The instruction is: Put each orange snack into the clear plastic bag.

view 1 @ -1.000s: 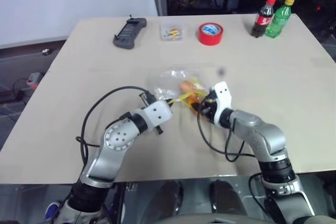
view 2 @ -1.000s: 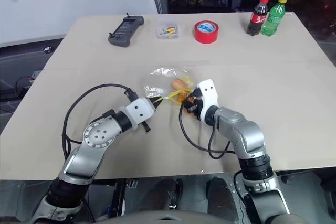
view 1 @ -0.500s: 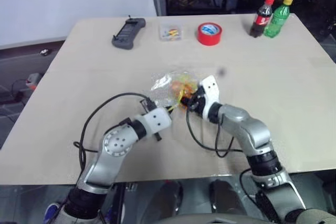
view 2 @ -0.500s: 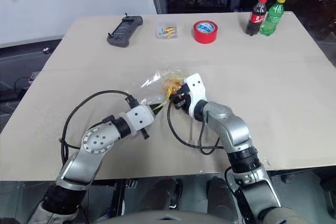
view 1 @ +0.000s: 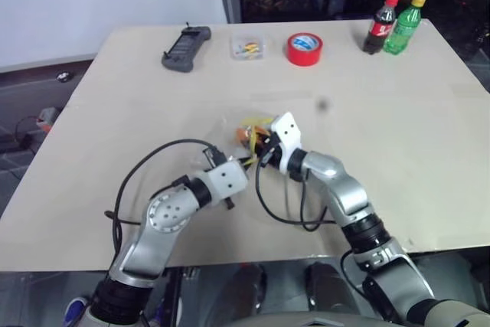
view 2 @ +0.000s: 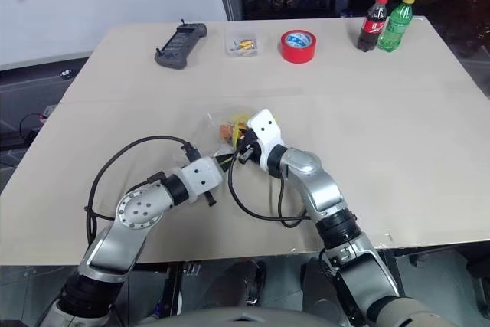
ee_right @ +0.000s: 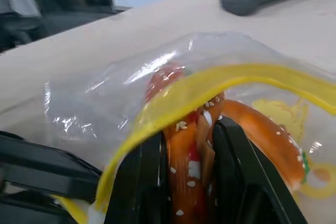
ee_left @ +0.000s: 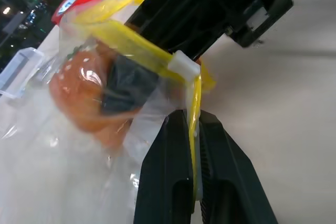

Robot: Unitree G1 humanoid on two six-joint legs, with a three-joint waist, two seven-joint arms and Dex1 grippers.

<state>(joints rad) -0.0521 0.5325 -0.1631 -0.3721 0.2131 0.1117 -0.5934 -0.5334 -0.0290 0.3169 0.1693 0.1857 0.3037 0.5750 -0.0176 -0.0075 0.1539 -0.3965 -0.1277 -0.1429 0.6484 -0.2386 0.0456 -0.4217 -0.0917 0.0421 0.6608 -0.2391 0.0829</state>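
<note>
We look down on a wide beige table (view 1: 398, 135) set against a pale wall and a dark window. Near its middle our two arms meet over a crinkly clear plastic bag with a yellow seal strip (view 1: 239, 129).

Our left gripper (ee_left: 193, 145) has its two black fingers clenched on the yellow strip at the bag's mouth, holding that edge up off the table.

Our right gripper (ee_right: 190, 166) reaches into the open mouth, just beyond the left gripper's tips. Its fingers are closed on one small oval orange snack with pale specks (ee_right: 184, 182), pinched upright between them and already past the yellow strip, inside the bag. A second orange bun-shaped snack (ee_right: 265, 137) lies inside the bag, touching the far side of the right gripper's finger.

Well beyond both grippers, along the far edge of the table, we see a dark handheld controller (view 1: 187, 38), a small clear box of coloured bits (view 1: 249, 46), a red tape roll (view 1: 305, 48), and off to the right a dark cola bottle with a red cap (view 1: 378, 27) just beside a green bottle with a yellow cap (view 1: 403, 27).
</note>
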